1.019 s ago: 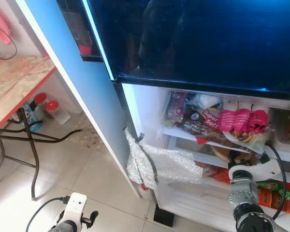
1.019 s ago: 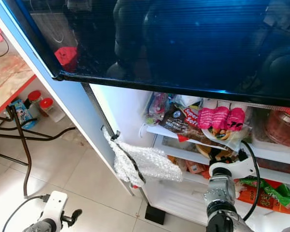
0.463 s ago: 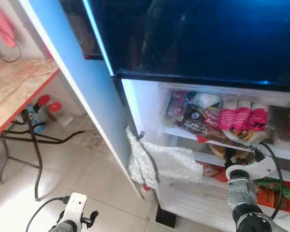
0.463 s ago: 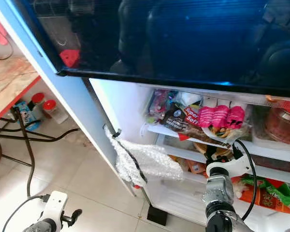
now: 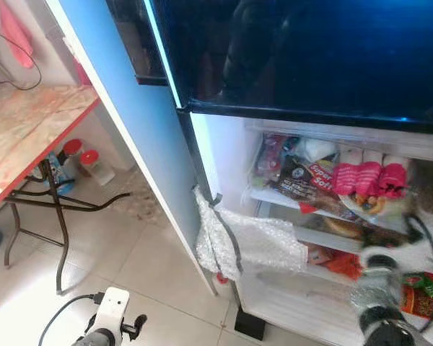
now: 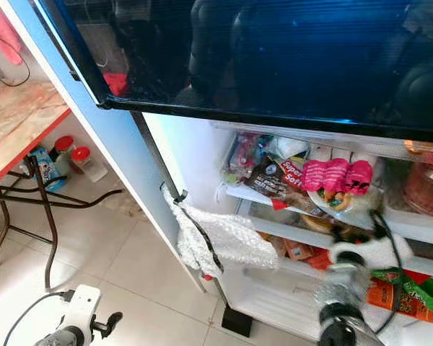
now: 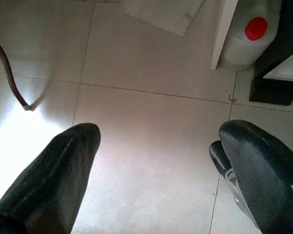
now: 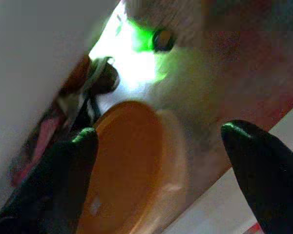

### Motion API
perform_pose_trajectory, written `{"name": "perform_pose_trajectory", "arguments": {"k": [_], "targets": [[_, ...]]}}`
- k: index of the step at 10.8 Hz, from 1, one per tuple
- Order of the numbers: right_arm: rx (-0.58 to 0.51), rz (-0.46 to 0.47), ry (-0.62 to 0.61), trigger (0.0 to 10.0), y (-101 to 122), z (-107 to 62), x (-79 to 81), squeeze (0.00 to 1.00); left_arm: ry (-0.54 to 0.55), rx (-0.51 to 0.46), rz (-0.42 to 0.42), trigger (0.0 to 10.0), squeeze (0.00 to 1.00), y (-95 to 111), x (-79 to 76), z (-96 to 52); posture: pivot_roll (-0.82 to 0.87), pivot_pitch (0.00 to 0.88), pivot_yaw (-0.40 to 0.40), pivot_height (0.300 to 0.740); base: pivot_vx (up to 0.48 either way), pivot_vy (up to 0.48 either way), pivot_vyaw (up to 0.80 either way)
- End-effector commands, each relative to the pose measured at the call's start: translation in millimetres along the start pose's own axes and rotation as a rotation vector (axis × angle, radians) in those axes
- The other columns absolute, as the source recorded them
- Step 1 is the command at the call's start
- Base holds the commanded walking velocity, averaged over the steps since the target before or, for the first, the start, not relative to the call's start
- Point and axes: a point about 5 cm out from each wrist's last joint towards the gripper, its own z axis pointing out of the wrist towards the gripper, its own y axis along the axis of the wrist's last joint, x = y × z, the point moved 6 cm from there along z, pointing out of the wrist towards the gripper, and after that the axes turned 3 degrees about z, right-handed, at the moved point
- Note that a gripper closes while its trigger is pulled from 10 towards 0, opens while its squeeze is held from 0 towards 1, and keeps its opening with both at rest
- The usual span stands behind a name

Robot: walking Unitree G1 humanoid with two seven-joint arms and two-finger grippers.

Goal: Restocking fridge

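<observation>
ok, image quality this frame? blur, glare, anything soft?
Eye views: right arm motion-blurred, fridge door mirrors dark reflections. Right wrist view: soft, green flare over the orange lid. Left wrist view: sharp, bright glare patch on floor tiles.

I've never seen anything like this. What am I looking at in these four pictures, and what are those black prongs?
This is a humanoid robot standing before an open fridge. Two pictures come from cameras on its head, looking down. The other two come from cameras on its wrists. The black prongs are gripper fingers. The left gripper hangs idle over the tiled floor, fingers apart, holding nothing. The right gripper reaches into the fridge, fingers apart, at an orange lid or dish, not gripping it. The shelves hold food packets, including a pink package. Bubble wrap hangs at the fridge's front edge.
</observation>
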Motion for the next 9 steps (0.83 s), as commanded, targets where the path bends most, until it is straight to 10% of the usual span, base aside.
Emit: {"name": "perform_pose_trajectory", "arguments": {"k": [1, 4, 9], "targets": [[-0.041, 0.007, -0.017, 10.0, 7.5, -1.2, -4.5, 0.0, 0.018, 0.021, 0.002, 10.0, 0.0, -7.7, 8.1, -3.4, -0.18, 0.07, 0.178, 0.74, 0.0, 0.0, 0.0], [-0.068, -0.041, -0.056, 10.0, 14.0, -4.4, -15.3, 0.0, 0.019, 0.016, -0.004, 10.0, 0.0, -6.9, 6.9, -3.2, -0.18, 0.071, 0.17, 0.74, 0.0, 0.0, 0.0], [-0.182, -0.591, -0.166, 10.0, 42.2, -40.2, -60.5, 0.0, 0.039, 0.007, -0.008, 10.0, 0.0, -5.9, 7.8, -3.1, -0.18, 0.076, 0.161, 0.74, 0.0, 0.0, 0.0]]}}
